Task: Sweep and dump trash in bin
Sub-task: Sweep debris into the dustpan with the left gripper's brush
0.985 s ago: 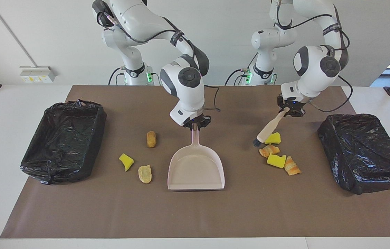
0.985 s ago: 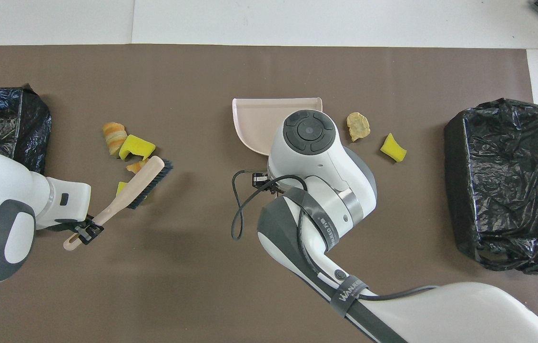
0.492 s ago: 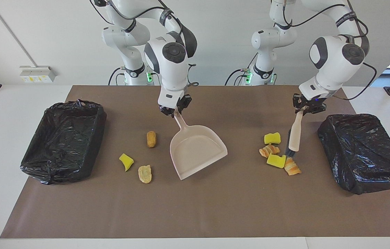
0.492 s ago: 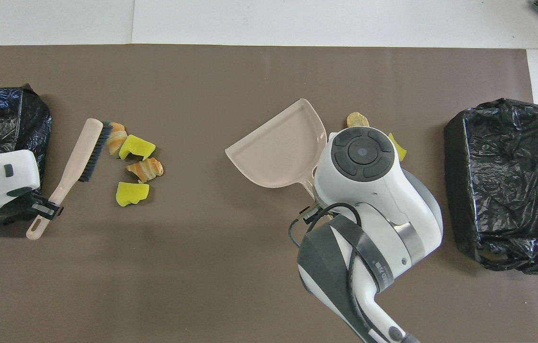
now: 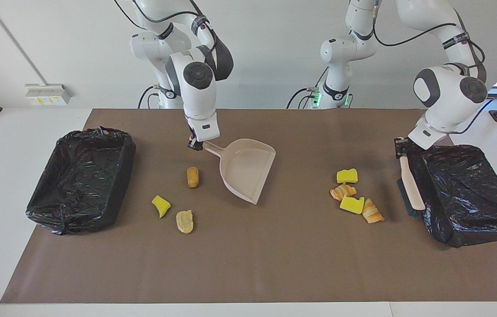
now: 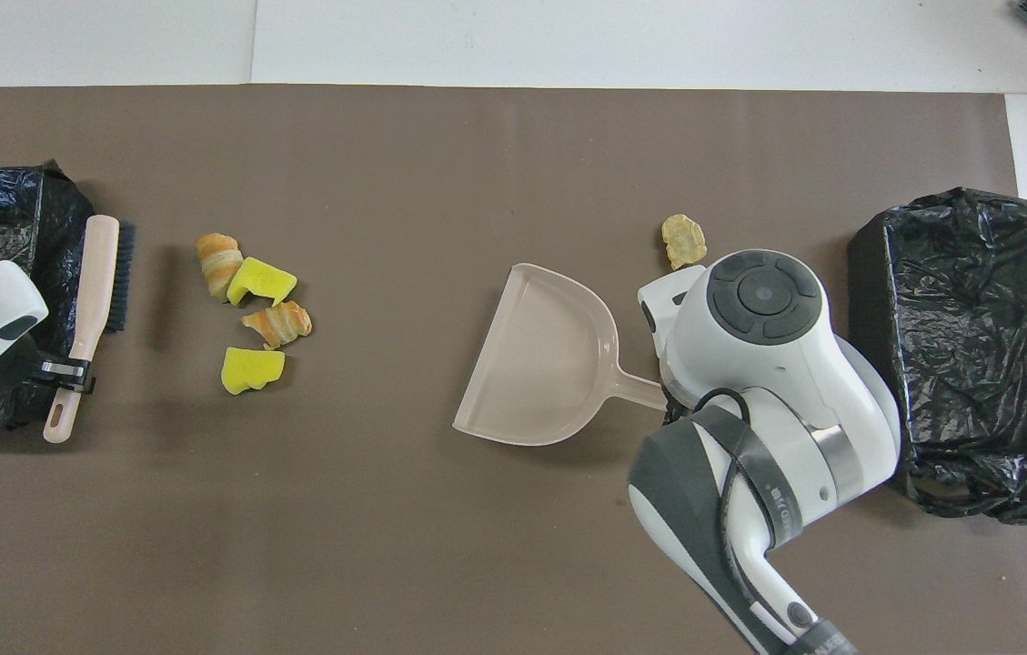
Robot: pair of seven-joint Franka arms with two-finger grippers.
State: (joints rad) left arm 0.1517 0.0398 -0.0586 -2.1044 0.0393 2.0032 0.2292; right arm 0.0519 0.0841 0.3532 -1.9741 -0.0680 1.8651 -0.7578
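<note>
Both arms have swung apart over the last second, and that resets the sweep. The right gripper (image 5: 195,144) — pinched on the handle of the pale pink dustpan (image 5: 248,169) — has carried the pan from the middle of the mat toward the right arm's end and turned it, so it now hangs tilted with its open mouth facing the left arm's end, empty. The left gripper (image 5: 402,147), clamped on the handle of the brush (image 5: 409,187), has pulled the brush off the scraps and now holds it just beside the black-lined bin (image 5: 464,193) at the left arm's end, bristles toward the trash. My reading is a set-up for a fresh stroke: brush on one flank, pan on the other. Nothing is swept yet; all the trash lies on the brown mat (image 5: 248,264). Four pieces cluster between pan and brush — two yellow sponge chunks (image 5: 347,176) and two striped croissant pieces (image 5: 372,211). Three more lie toward the second bin (image 5: 81,180) at the right arm's end: a tan lump (image 5: 193,176), a yellow chunk (image 5: 160,206) and a bread-like piece (image 5: 185,221). Those three sit on the pan's closed side, so one stroke will not collect them.
</note>
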